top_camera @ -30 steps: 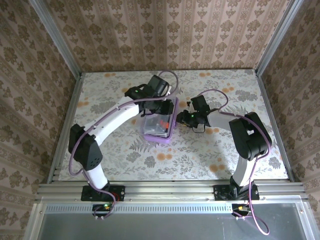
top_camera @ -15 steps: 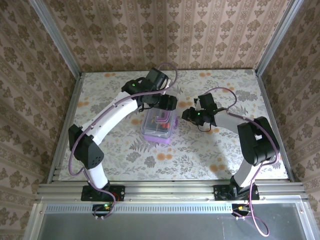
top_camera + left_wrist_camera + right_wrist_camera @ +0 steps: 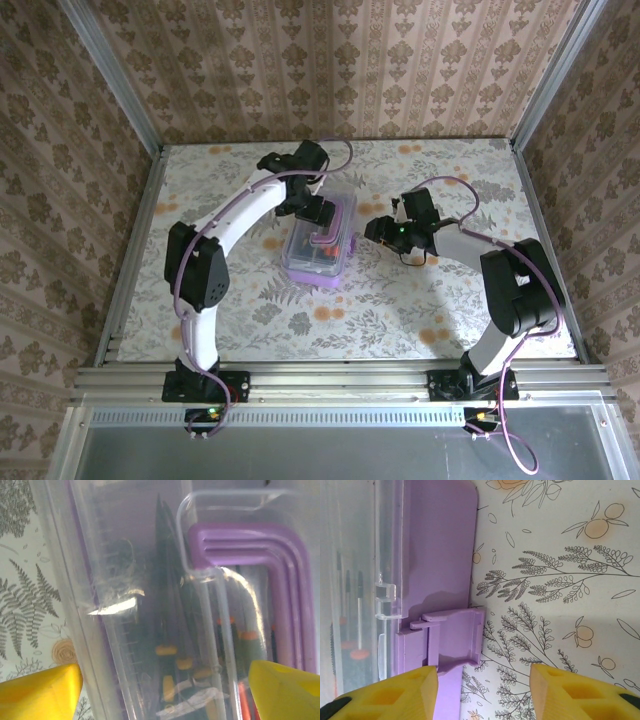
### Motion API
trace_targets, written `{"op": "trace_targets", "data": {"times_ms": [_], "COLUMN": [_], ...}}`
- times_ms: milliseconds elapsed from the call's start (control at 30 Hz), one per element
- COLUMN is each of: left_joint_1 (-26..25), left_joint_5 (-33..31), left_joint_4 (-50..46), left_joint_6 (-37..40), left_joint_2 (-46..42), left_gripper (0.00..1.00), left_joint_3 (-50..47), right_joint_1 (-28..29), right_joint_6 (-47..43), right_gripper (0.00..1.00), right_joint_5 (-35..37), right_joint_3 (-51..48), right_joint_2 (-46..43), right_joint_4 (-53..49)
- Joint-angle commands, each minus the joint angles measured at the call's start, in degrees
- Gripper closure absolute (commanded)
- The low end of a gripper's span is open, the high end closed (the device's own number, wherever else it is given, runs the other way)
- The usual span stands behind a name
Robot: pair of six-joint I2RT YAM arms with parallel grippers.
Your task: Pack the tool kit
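Up close through clear lid (image 3: pixel 120 575): screwdrivers (image 3: pixel 167 630) inside case (image 3: pixel 330 272); lower left of right wrist view, latch (image 3: pixel 452 637). Left fingers (image 3: pixel 40 692), right fingers (image 3: pixel 570 692) released.

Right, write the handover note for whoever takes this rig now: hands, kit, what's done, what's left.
Left hand: open, above the case near its purple handle, holding nothing.
Right hand: open at the case's right side, with the purple latch just ahead of its fingers, not gripped.
Kit: the case sits mid-table with the clear lid down. The screwdrivers are visible inside through it.
Done: tools in, lid lowered.
Left: the latch sticks out sideways and looks unfastened, so press it shut.
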Motion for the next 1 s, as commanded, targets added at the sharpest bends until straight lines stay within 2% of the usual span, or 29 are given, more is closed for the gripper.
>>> {"op": "trace_targets", "data": {"times_ms": [0, 100, 200, 400, 500, 633, 733, 867, 967], "left_joint_1": [1.21, 2.12, 2.67, 2.68, 2.28, 1.88, 2.36, 3.5, 4.66], "left_joint_5": [0.84, 1.91, 1.11, 0.92, 1.72, -0.78, 0.64, 2.05, 3.5], "left_joint_4": [-1.4, -1.03, -1.06, 0.08, 0.92, 0.29, 0.36, 2.21, 2.92], "left_joint_6": [1.55, 1.84, 2.38, 2.97, 3.08, 4.04, 4.32, 4.31, 3.99], "left_joint_2": [1.87, 1.47, 1.46, -0.19, -2.31, -3.04, -0.98, 0.88, 1.29], "left_gripper": [0.2, 0.3, 0.33, 0.17, 0.13, 0.1, 0.19, 0.26, 0.36], "left_joint_3": [-0.57, -2.14, -3.56, -6.54, -6.57, -5.75, -7.1, -9.17, -10.21], "right_joint_1": [-0.58, -0.61, -0.61, -0.61, -0.61, -0.61, -0.6, -0.61, -0.6], "right_joint_6": [-1.44, -1.28, -0.4, 0.94, 0.94, 1.18, 1.73, 2.16, 2.76], "right_gripper": [0.46, 0.46, 0.46, 0.44, 0.44, 0.43, 0.43, 0.43, 0.43], "right_joint_5": [-1.11, -1.42, -2.71, -4.05, -3.46, -2.72, -3.01, -3.49, -5.2], "right_joint_3": [-0.73, -0.56, -0.56, -0.56, -0.15, 0.05, 0.04, 0.13, 0.01], "right_joint_2": [-2.16, -1.99, -1.3, -0.32, -0.3, -1.07, -1.37, -1.3, -0.85], "right_joint_4": [0.35, 0.34, 1.7, 3.46, 2.82, 2.22, 2.3, 2.26, 3.63]}}
